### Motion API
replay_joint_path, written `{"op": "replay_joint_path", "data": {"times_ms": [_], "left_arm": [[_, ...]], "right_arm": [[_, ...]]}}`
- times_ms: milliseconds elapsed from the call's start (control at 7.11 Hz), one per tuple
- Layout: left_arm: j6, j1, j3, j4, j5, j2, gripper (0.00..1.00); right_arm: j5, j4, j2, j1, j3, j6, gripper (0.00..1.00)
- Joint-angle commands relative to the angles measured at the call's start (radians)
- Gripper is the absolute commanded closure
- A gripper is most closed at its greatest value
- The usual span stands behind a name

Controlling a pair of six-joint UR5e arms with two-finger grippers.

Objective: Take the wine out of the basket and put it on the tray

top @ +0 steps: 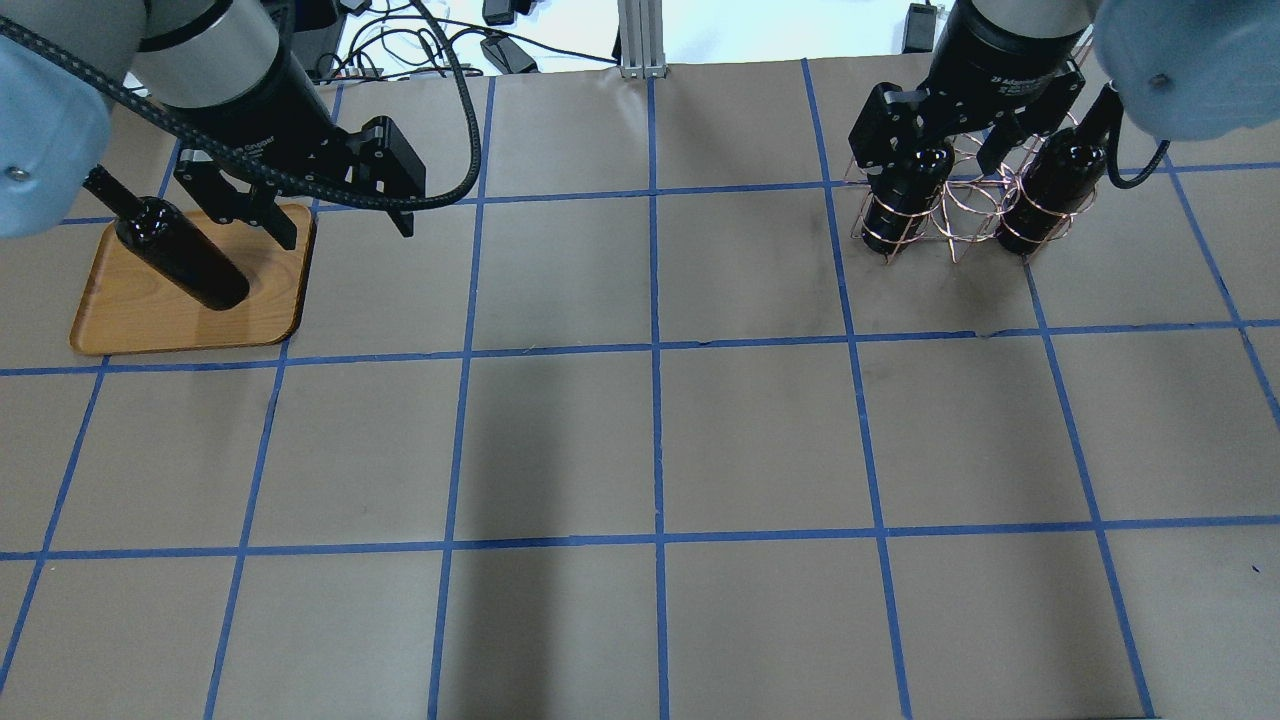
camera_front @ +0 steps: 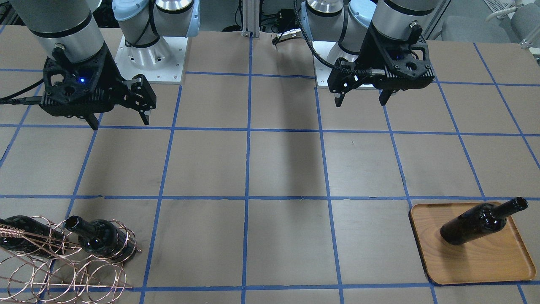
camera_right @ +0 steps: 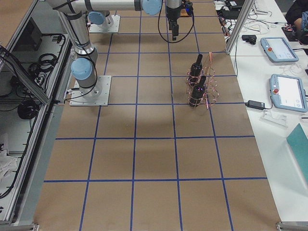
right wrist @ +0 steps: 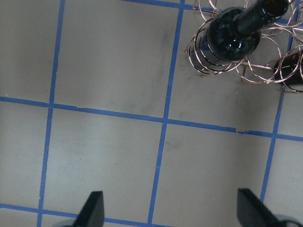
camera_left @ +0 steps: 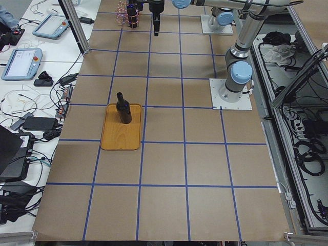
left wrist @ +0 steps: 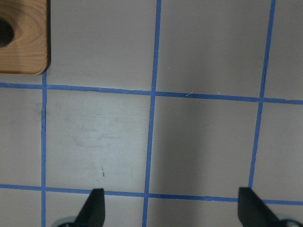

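Observation:
One wine bottle (camera_front: 481, 223) stands on the wooden tray (camera_front: 476, 264), also in the overhead view as bottle (top: 180, 255) on tray (top: 130, 320). Two more bottles (camera_front: 103, 238) (camera_front: 21, 236) sit in the copper wire basket (camera_front: 63, 270); they show from above too (top: 900, 195) (top: 1050, 185). My left gripper (camera_front: 358, 101) is open and empty, hovering high beside the tray (left wrist: 23, 42). My right gripper (camera_front: 120, 122) is open and empty, high above the table and short of the basket (right wrist: 222, 61), with one bottle (right wrist: 236, 33) at the top of its wrist view.
Brown paper with a blue tape grid (top: 655, 350) covers the table. The two arm bases (camera_front: 152, 59) (camera_front: 337, 50) stand at the robot's edge. Operator desks with tablets (camera_left: 23, 61) lie past the far side.

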Motion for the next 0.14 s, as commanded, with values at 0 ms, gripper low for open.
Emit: {"op": "replay_joint_path", "data": {"times_ms": [0], "left_arm": [[0.0, 0.0, -0.009, 0.0, 0.0, 0.003, 0.0]], "right_arm": [[0.001, 0.003, 0.007, 0.0, 0.002, -0.003, 0.0]]}}
